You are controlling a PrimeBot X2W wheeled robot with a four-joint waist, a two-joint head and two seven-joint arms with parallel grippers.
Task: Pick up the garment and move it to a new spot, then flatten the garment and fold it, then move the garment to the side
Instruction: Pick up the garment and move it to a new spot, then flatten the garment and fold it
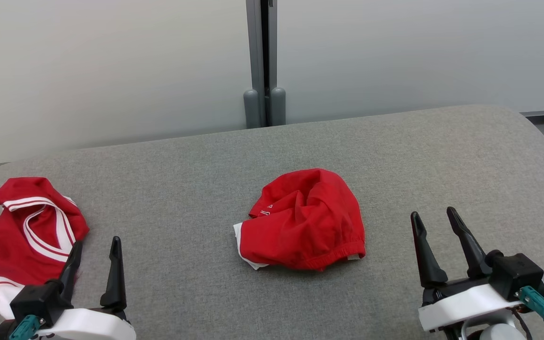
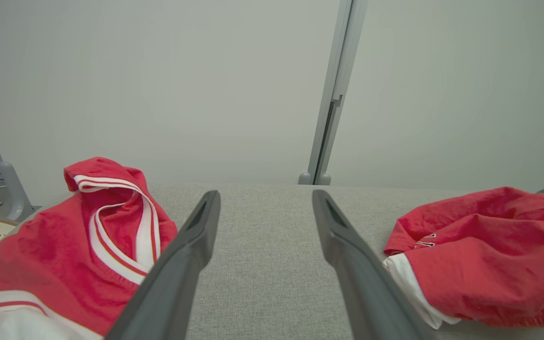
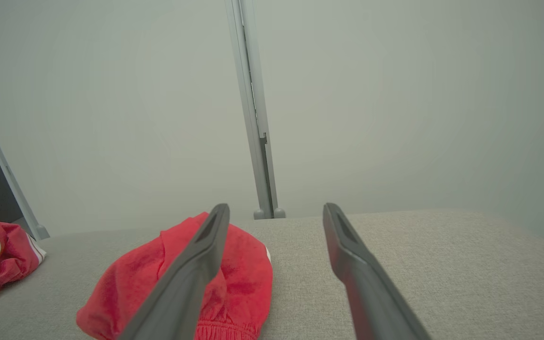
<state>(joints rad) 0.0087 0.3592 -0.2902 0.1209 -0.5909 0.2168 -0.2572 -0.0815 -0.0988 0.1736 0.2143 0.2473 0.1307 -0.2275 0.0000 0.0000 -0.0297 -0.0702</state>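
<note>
Long black tapered fingers (image 1: 114, 269) on white wrist housings (image 1: 465, 304) with teal connectors (image 1: 534, 302).

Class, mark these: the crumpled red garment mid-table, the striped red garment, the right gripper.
Crumpled red garment (image 1: 305, 222): head view, its bunched middle.
Striped red garment (image 1: 3, 250): head view, red cloth beside stripes.
Right gripper (image 1: 432, 212): head view, midway between fingertips.

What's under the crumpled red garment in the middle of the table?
The red garment lies bunched on the grey table. A white strip of fabric pokes out at its lower left edge. Anything else beneath is covered by the folds.
</note>
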